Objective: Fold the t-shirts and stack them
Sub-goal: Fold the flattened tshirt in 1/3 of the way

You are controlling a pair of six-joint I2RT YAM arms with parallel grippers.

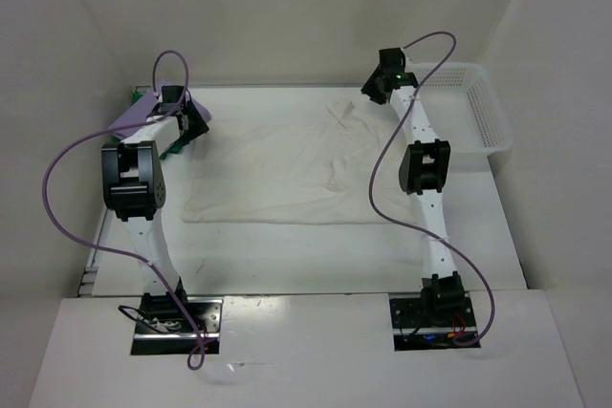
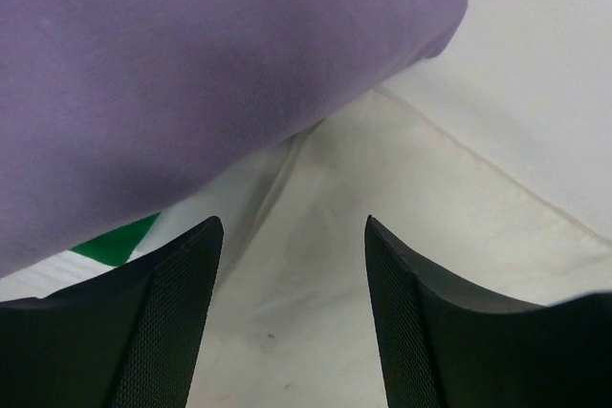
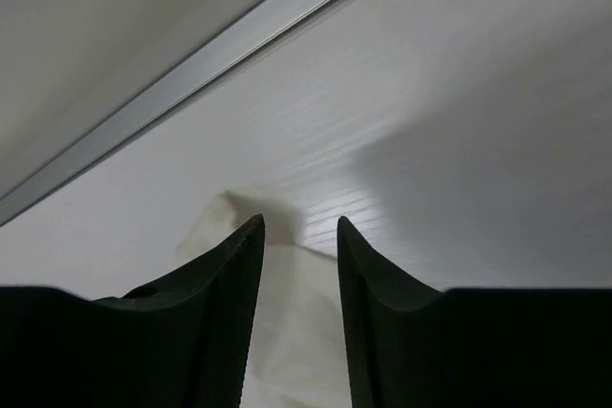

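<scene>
A cream-white t-shirt lies spread flat across the middle of the table. A lavender-purple t-shirt sits on a bright green one at the far left. In the left wrist view the purple cloth fills the top, with a green sliver below it. My left gripper hangs open by the cream shirt's far left corner, nothing between its fingers. My right gripper stands over the cream shirt's rumpled far right corner. Its jaws are apart, with that cloth showing in the gap.
A white lattice basket stands at the far right of the table. White walls close in the back and both sides, and a metal rail runs along the back wall's foot. Purple cables loop off both arms.
</scene>
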